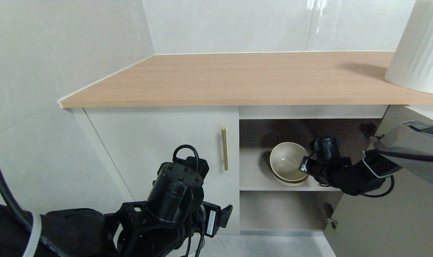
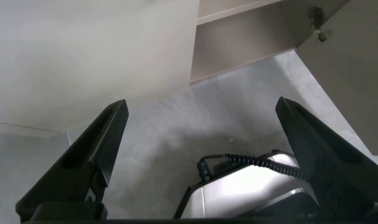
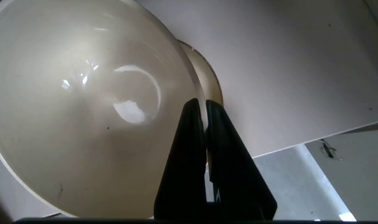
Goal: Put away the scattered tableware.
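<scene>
Clamping the upper bowl [image 1: 287, 160] — right arm [image 1: 348, 175] outstretched.

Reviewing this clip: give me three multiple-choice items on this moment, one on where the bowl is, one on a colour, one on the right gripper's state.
1. Where is the cream bowl?
A. On the countertop
B. Inside the open cabinet, over its upper shelf
C. On the floor

2. What colour is the handle of the closed cabinet door?
A. Gold
B. Black
C. Red

3. How does the right gripper stand?
A. Open, clear of the bowl
B. Shut on the bowl's rim
C. Shut on a spoon

Answers: 1 B, the head view shows it tilted over a second dish on that shelf. 2 A, the bar shows gold against the pale door. 3 B, the right wrist view shows the fingers pinched on the rim.
</scene>
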Robot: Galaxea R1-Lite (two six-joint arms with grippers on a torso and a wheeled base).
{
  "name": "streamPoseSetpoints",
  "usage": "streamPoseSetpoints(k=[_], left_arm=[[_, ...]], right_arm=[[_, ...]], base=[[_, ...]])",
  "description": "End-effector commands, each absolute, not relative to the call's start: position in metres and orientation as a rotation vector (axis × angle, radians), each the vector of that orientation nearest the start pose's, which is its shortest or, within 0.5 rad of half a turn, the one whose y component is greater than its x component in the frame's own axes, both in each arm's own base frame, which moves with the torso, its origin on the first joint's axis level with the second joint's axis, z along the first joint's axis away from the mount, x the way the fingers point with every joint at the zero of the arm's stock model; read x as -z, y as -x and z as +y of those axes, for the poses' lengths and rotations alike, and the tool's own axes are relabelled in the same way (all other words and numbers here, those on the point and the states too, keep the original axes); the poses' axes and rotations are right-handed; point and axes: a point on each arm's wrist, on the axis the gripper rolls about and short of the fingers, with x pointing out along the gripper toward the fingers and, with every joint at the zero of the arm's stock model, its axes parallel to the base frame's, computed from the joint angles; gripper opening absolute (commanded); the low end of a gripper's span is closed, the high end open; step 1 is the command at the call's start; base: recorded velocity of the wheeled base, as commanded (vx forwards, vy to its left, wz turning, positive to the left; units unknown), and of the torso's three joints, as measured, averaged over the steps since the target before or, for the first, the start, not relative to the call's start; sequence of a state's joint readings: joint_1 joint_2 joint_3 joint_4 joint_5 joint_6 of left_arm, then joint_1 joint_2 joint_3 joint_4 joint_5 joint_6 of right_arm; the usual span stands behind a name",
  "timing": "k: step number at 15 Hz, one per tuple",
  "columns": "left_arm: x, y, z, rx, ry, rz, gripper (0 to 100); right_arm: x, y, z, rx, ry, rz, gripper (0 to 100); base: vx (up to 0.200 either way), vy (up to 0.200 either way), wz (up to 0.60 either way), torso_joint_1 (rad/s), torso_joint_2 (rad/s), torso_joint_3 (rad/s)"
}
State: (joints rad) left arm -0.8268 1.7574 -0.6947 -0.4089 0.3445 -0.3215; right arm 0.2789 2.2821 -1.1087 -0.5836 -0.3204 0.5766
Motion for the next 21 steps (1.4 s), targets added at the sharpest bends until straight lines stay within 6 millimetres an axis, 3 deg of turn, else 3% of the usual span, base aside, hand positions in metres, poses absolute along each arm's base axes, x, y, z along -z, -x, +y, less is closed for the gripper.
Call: streamPoseSetpoints(k=[1,20,21], left_arm=[[-0.1164,-0.2002,-0.2063,0.367,-0.058,0.616,100],[-0.1145,-0.2002,-0.2057,0.364,-0.062,0.622,100],[-0.1143,-0.2002,-0.2056,0.364,-0.063,0.623,100]], right_arm=[[-0.0361,-0.4045,0.1079,0.202,-0.386,0.535,0],[-0.028,-0.4078,0.1077,0.227,-0.369,0.539,0],[-0.028,-0.4078,0.1077,0.227,-0.369,0.539,100]], base=[[0.0,0.0,0.0,0.0,0.0,0.0],[0.0,0.0,0.0,0.0,0.0,0.0],[0.0,0.0,0.0,0.0,0.0,0.0]])
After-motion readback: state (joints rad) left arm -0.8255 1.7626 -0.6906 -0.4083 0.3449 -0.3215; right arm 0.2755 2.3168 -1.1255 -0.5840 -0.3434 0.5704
